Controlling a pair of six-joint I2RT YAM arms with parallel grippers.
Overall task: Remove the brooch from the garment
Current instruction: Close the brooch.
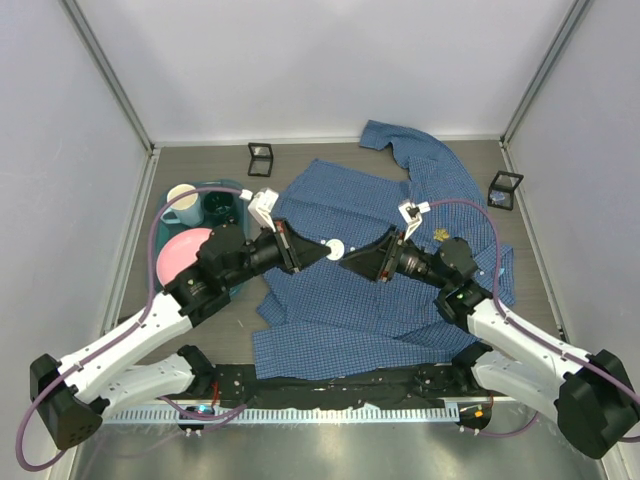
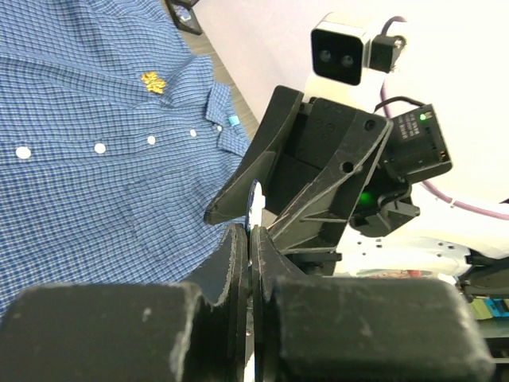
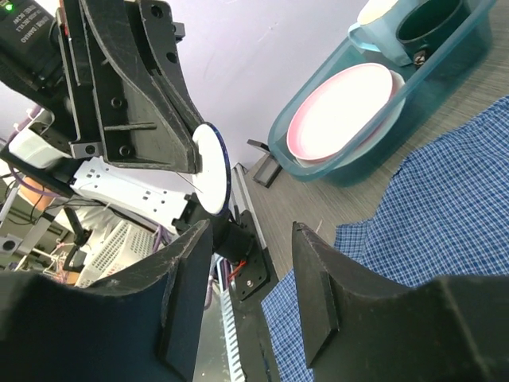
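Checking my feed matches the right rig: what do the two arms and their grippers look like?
The left arm and right arm have white links and black joints. The left gripper and right gripper are black with wedge-shaped fingers, each topped by a small white camera. Purple cables loop along both arms. A green light glows on the right arm.

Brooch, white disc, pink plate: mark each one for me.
brooch (image 2: 153,81), left wrist view, centre of the gold piece.
white disc (image 3: 211,169), right wrist view, its flat face.
pink plate (image 3: 342,111), right wrist view, middle of its face.
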